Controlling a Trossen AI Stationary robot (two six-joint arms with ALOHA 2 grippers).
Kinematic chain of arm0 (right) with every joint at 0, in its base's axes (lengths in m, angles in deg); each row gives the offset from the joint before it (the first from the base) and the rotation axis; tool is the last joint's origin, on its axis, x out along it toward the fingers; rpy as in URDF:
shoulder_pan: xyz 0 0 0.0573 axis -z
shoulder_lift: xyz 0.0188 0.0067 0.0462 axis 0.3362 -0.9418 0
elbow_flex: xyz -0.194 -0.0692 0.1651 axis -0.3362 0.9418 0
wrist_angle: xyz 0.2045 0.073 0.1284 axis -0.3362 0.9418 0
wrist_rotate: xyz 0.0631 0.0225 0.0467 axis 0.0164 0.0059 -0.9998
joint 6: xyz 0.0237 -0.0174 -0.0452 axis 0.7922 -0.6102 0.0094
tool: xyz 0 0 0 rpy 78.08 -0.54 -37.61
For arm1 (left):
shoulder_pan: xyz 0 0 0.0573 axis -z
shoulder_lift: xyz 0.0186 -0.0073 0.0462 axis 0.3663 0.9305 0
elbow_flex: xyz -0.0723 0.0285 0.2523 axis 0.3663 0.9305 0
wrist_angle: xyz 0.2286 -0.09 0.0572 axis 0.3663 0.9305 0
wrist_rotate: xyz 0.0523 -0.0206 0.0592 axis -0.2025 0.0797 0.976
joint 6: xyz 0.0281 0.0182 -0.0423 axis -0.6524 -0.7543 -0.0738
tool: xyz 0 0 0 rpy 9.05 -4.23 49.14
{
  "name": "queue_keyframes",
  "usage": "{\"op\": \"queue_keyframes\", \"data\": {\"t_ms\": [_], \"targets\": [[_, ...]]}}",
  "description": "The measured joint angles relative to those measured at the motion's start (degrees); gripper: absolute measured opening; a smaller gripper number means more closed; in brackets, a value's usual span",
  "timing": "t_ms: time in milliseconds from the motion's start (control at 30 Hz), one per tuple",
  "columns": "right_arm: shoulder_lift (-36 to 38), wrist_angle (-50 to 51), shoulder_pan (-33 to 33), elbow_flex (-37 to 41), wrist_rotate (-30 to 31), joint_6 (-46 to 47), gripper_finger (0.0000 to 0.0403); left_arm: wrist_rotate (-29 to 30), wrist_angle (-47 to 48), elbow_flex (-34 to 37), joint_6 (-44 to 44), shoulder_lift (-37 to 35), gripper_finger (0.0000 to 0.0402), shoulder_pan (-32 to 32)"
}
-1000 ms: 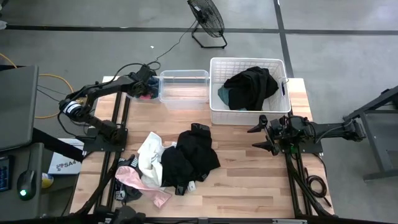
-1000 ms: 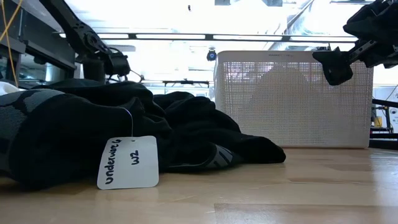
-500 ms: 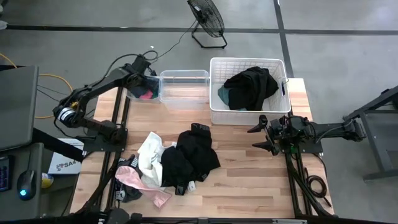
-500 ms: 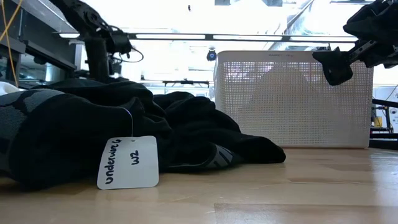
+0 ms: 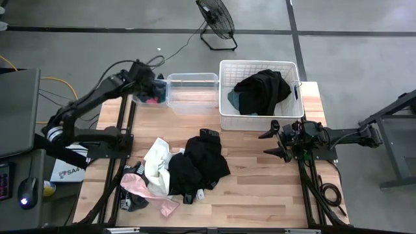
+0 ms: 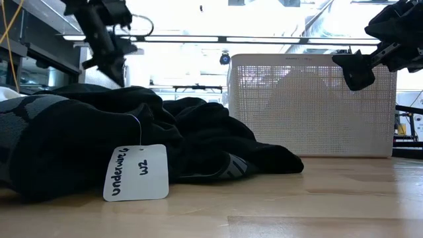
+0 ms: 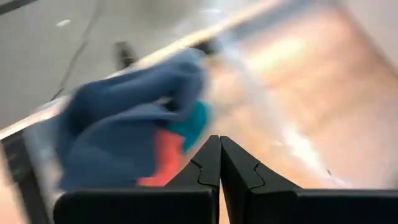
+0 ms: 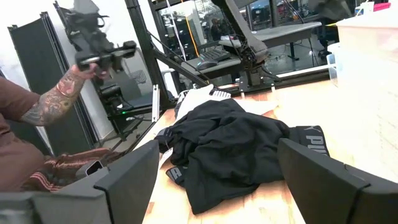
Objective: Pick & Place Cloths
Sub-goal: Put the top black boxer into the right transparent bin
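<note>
- The left gripper [image 5: 158,85] hangs above the far left corner of the table [image 5: 260,188], its fingers [image 7: 208,163] pressed together with nothing between them.
- Just past it, a bundle of navy, teal and pink cloths [image 7: 134,121] lies at the left end of the clear plastic bin [image 5: 192,89].
- On the near left of the table lies a heap of cloths: a pink piece [image 5: 144,188] and a white piece [image 5: 156,162] beside a large black pile [image 5: 198,162].
- A paper tag [image 6: 137,172] hangs from the black pile.
- The white slatted basket [image 5: 224,114] at the far middle holds black and teal cloths [image 5: 262,91].
- The right gripper [image 5: 273,140] hovers near the basket's front right corner, fingers spread wide and holding nothing.
- A person's tattooed forearm [image 8: 53,102] shows beyond the table.
</note>
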Motion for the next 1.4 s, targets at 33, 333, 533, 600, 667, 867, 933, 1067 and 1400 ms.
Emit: {"op": "queue_keyframes", "data": {"t_ms": [33, 333, 533, 600, 667, 867, 933, 1067, 1400], "targets": [[0.0, 0.0, 0.0, 0.0, 0.0, 0.0, 0.0318, -1.0, 0.1, 0.0, -0.5, -0.6, 0.0000, 1.9], [0.0, 0.0, 0.0, 0.0, 0.0, 0.0, 0.0318, -1.3, 1.9, 0.0, -0.2, -1.4, 0.0000, 22.8], [0.0, 0.0, 0.0, 0.0, 0.0, 0.0, 0.0318, 6.0, 7.7, 0.0, 10.7, -1.4, 0.0000, 33.9], [0.0, 0.0, 0.0, 0.0, 0.0, 0.0, 0.0318, 8.7, 10.6, 0.0, 15.9, -1.3, 0.0000, 37.4], [0.0, 0.0, 0.0, 0.0, 0.0, 0.0, 0.0318, 10.4, 12.8, 0.0, 20.6, -0.8, 0.0000, 41.0], [0.0, 0.0, 0.0, 0.0, 0.0, 0.0, 0.0318, 13.2, 13.8, 0.0, 32.2, 1.7, 0.0000, 50.7], [0.0, 0.0, 0.0, 0.0, 0.0, 0.0, 0.0318, 13.4, 14.0, 0.0, 35.4, 3.1, 0.0000, 53.2], [0.0, 0.0, 0.0, 0.0, 0.0, 0.0, 0.0318, 11.8, 14.9, 0.0, 41.8, 6.6, 0.0000, 57.2], [0.0, 0.1, 0.0, 0.0, 0.0, 0.0, 0.0318, 7.4, 17.2, 0.1, 56.4, 12.4, 0.0000, 60.2]]}}
